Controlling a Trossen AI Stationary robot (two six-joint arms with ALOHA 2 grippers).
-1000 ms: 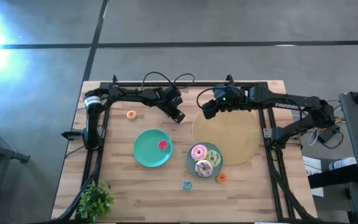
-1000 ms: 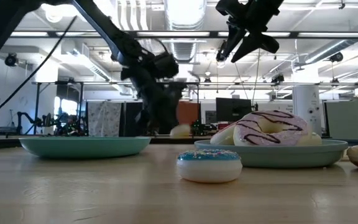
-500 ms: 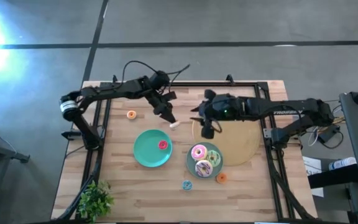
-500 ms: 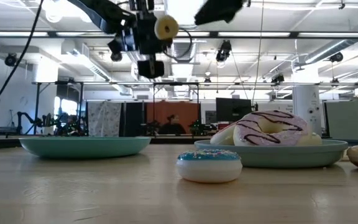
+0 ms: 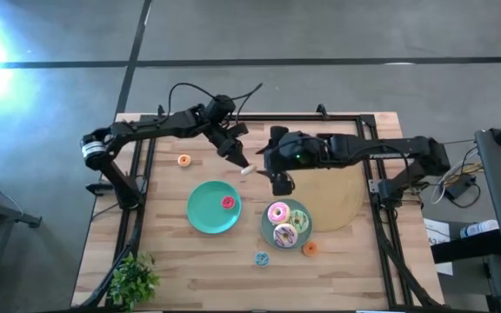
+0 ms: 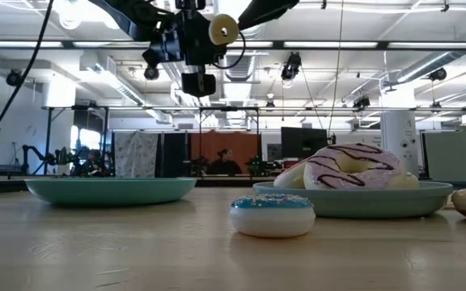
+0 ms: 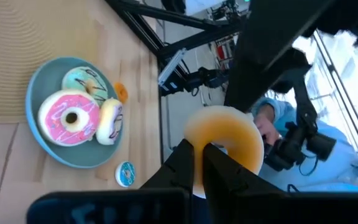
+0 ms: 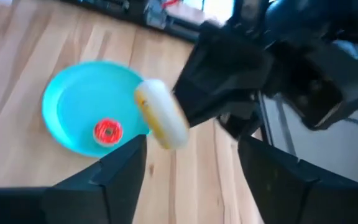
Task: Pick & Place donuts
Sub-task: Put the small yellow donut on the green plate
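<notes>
My left gripper (image 5: 243, 165) is shut on a cream-yellow donut (image 5: 249, 170), high above the table in the low view (image 6: 222, 30), between the teal plates and the far edge. My right gripper (image 5: 281, 183) hangs open just right of it, at the tan disc's left edge; its wrist view shows the donut (image 8: 160, 116) ahead of its spread fingers. One teal plate (image 5: 200, 213) bears a tiny red donut (image 5: 227, 203). The other plate (image 5: 269, 228) holds pink (image 5: 278, 212), green (image 5: 298, 221) and white-brown (image 5: 283, 234) donuts. Tiny orange (image 5: 183, 160), blue (image 5: 261, 258) and orange (image 5: 310, 249) donuts lie on the wood. My left gripper pinches the cream donut by one side of its ring (image 7: 211, 144) between its two fingers (image 7: 184, 163). The fingers slant down toward the table's right. The donut is lifted clear and stands on edge, its hole facing the near side (image 6: 222, 30).
The big tan woven disc (image 5: 329, 187) lies under the right arm, right of the full plate. A small green plant (image 5: 134, 278) stands at the near left corner. Black frame rails (image 5: 137, 209) run along the table's left, right and far sides.
My left gripper has raised the cream donut from the table top to high above it, then drifted slightly right and up, staying shut on it. My right gripper has moved left and toward the near edge, close to the held donut.
</notes>
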